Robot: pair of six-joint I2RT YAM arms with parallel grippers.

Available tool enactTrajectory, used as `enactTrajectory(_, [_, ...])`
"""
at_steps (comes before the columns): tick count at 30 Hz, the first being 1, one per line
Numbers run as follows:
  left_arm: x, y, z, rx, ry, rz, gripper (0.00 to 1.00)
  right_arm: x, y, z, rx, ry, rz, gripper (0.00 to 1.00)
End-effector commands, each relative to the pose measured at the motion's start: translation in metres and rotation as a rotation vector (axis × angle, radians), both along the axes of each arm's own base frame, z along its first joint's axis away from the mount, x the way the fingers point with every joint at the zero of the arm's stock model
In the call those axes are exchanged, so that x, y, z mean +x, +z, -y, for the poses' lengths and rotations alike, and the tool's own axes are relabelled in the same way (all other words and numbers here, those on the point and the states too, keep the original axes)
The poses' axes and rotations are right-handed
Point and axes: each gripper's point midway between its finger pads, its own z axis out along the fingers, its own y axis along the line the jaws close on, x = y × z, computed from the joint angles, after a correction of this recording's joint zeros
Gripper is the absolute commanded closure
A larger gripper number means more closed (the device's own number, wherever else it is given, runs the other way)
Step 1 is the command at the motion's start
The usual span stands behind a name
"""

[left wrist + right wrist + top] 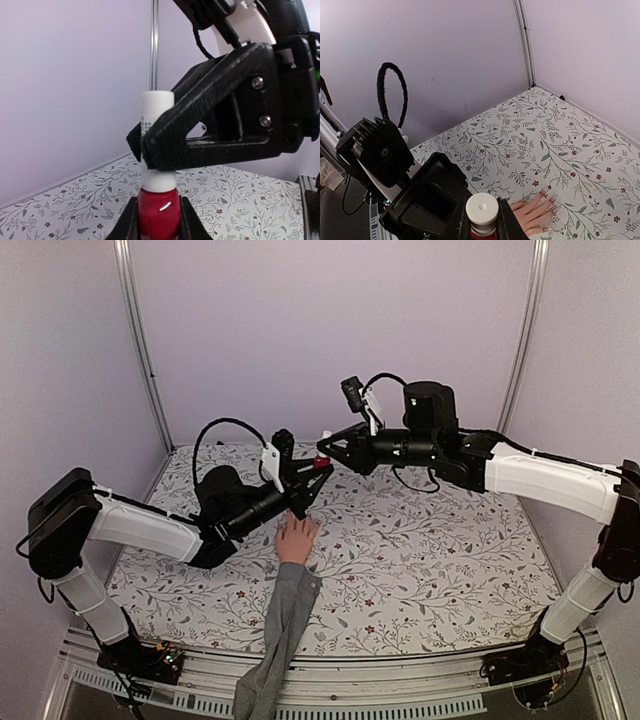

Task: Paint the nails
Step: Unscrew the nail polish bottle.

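Overhead view: both arms meet in mid-air above the centre of the table [450, 540], which is covered with a floral-print cloth.

The left gripper [318, 476] reaches in from the left. Its two fingers are clamped on the red glass body of a small polish bottle [159, 212], which is held upright and clear of the table.

The right gripper [326, 451] comes in from the right. Its black fingers [200, 135] are closed on the bottle's white cap [157, 107], one finger crossing the front of the cap and the other behind it. From the right wrist, the round top of the cap shows between that gripper's fingers.

The mannequin hand [297, 538] lies flat on the cloth, palm down, just near of and below the two grippers. Its spread fingers point toward the far wall, and its grey sleeve [280, 625] trails back over the near edge.

The nails [543, 191] show from the right wrist as small pinkish tips at the fingers' far ends. They are apart from the bottle and from both grippers, and too small to make out from overhead.
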Motion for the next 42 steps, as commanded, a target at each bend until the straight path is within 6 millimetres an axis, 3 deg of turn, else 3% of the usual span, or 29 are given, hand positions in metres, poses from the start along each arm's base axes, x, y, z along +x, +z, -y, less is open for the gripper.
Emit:
enactTrajectory(1, [-0.05, 0.024, 0.015, -0.05, -0.316, 0.075, 1.0, -0.039, 0.013, -0.011, 0.02, 0.2, 0.055, 1.0])
enactTrajectory(15, [-0.106, 0.032, 0.01, -0.079, -0.704, 0.157, 1.0, -0.104, 0.021, -0.008, 0.053, 0.578, 0.173, 1.0])
enactTrajectory(22, [-0.118, 0.031, 0.011, -0.09, -0.814, 0.145, 1.0, -0.117, 0.014, -0.006, 0.042, 0.668, 0.196, 1.0])
enactTrajectory(27, [-0.102, 0.034, 0.004, -0.118, -0.702, 0.145, 1.0, -0.105, 0.017, -0.005, 0.025, 0.586, 0.203, 0.94])
enactTrajectory(31, [-0.077, 0.038, -0.005, -0.117, -0.506, 0.145, 1.0, -0.089, 0.016, -0.003, 0.013, 0.489, 0.188, 0.65])
enactTrajectory(34, [-0.061, 0.037, -0.015, -0.128, -0.387, 0.134, 1.0, -0.077, 0.023, 0.003, 0.044, 0.413, 0.198, 0.51])
enactTrajectory(37, [-0.05, 0.038, -0.023, -0.141, -0.295, 0.125, 1.0, -0.058, 0.03, 0.012, 0.066, 0.289, 0.187, 0.46])
enactTrajectory(42, [-0.037, 0.035, -0.02, -0.051, -0.144, 0.165, 1.0, -0.029, 0.039, 0.022, 0.083, 0.094, 0.148, 0.43])
